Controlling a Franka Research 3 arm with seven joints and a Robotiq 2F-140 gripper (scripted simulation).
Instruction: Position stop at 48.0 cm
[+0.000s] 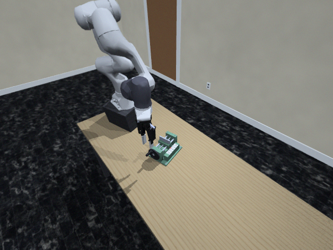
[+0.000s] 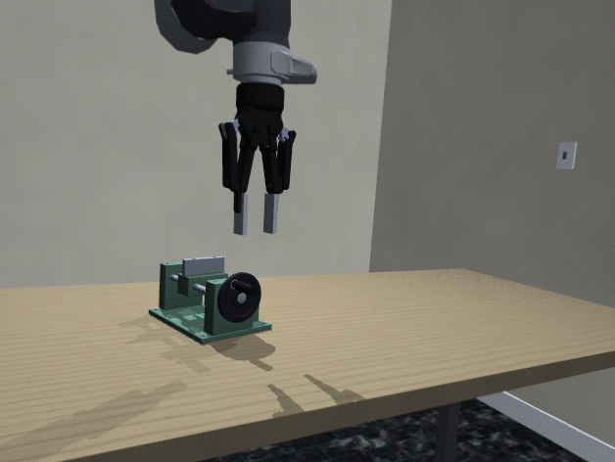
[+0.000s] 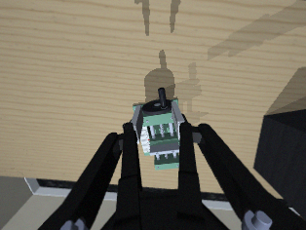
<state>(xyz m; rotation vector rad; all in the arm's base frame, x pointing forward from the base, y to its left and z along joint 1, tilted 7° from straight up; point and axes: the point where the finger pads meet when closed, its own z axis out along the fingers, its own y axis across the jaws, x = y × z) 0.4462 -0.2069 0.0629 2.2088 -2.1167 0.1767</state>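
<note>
The green fixture [image 1: 166, 163] [image 2: 263, 325] stands on the table. Its black handwheel [image 1: 154, 154] [image 2: 227, 303] [image 3: 149, 106] faces the near side, with the crank handle [image 1: 148, 153] [image 2: 244, 286] [image 3: 162, 96] sticking outward near the wheel's top. The stop, a grey plate [image 1: 164, 140] [image 2: 204, 266] [image 3: 163, 147] on a green carriage, sits across the rods, between the end blocks. A white scale [image 1: 173, 148] [image 3: 144, 136] with a small red mark runs alongside; its numbers are too small to read. My gripper [image 1: 147, 144] [image 2: 255, 233] [image 3: 157, 110] is open and empty, above the handwheel and clear of it.
The wooden table [image 1: 215, 188] [image 2: 398, 317] [image 3: 63, 73] carries the fixture. The arm's dark base block [image 1: 119, 118] [image 3: 285, 146] stands at the table's far end in the top view. The table's long edge [image 2: 348, 409] runs in front of the handwheel side.
</note>
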